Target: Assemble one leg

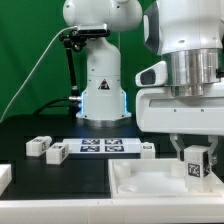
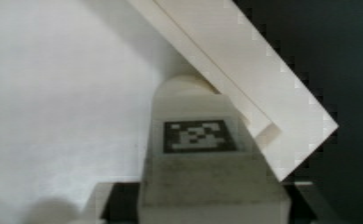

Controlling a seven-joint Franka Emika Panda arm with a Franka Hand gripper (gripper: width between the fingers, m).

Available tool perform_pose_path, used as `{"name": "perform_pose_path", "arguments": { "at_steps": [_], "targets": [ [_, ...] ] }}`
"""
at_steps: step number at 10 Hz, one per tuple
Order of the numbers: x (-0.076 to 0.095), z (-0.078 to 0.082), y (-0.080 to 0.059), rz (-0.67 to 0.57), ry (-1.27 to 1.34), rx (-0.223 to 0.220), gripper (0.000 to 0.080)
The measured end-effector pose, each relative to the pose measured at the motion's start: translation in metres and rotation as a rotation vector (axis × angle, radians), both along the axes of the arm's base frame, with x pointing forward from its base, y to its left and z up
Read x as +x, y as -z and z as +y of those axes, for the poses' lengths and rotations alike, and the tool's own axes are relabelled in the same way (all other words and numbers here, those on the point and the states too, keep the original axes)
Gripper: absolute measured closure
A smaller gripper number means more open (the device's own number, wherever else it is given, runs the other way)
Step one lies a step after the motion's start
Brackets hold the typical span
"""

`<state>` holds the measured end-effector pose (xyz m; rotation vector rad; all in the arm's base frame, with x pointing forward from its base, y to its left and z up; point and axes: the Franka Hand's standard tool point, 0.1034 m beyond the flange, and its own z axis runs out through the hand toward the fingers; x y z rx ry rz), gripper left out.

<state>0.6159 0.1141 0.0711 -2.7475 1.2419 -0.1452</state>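
Observation:
My gripper (image 1: pixel 196 152) is shut on a leg (image 1: pixel 194 164), a small white chunky block with a black-and-white tag on its face. In the exterior view it stands at the right, in the wide white panel (image 1: pixel 150 183) near its right corner. In the wrist view the leg (image 2: pixel 203 135) fills the middle, held between the two dark fingers (image 2: pixel 125 203), and its far end points at the panel's raised edge (image 2: pixel 231 55). Two more legs (image 1: pixel 38 146) (image 1: pixel 57 153) lie on the black table at the exterior view's left.
The marker board (image 1: pixel 104 147) lies flat behind the panel. Another small white block (image 1: pixel 147 150) sits by its right end. A white part (image 1: pixel 4 178) shows at the left edge. The robot base (image 1: pixel 100 75) stands at the back.

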Motion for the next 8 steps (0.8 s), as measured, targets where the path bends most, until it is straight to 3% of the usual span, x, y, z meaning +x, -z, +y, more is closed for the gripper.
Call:
{"name": "perform_pose_path", "arguments": {
  "at_steps": [8],
  "targets": [
    [-0.0021, 0.0043, 0.0005, 0.075, 0.746, 0.14, 0.0505]
  ]
}}
